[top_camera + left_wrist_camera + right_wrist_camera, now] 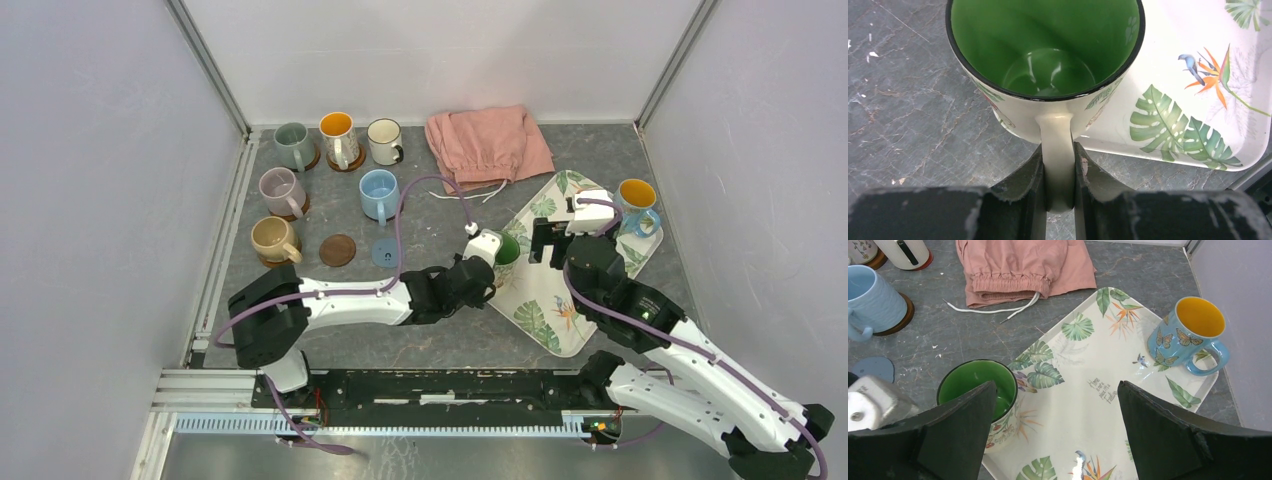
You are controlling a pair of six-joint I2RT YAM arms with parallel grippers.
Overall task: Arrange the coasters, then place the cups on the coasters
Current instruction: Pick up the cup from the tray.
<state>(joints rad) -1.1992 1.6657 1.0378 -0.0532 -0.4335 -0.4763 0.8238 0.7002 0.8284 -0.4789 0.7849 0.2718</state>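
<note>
My left gripper (pixel 480 262) (pixel 1058 165) is shut on the handle of a cup with a green inside (pixel 506 249) (pixel 1045 50) (pixel 977 385), which stays upright over the left rim of the leaf-patterned tray (pixel 545 300). The right gripper (pixel 555 240) (pixel 1055 387) hangs open above the tray with nothing between its fingers. A blue butterfly cup with an orange inside (pixel 636 203) (pixel 1193 332) stands at the tray's far right corner. Two bare coasters lie left of the held cup, one brown (pixel 337 250) and one blue (pixel 385 253) (pixel 873 368). Several other cups stand on coasters at the far left.
A crumpled pink cloth (pixel 487 143) (pixel 1023 262) with a white drawstring lies at the back, just beyond the tray. White walls close in the table on the left, back and right. The beige cup (pixel 378 194) is the nearest of the left group.
</note>
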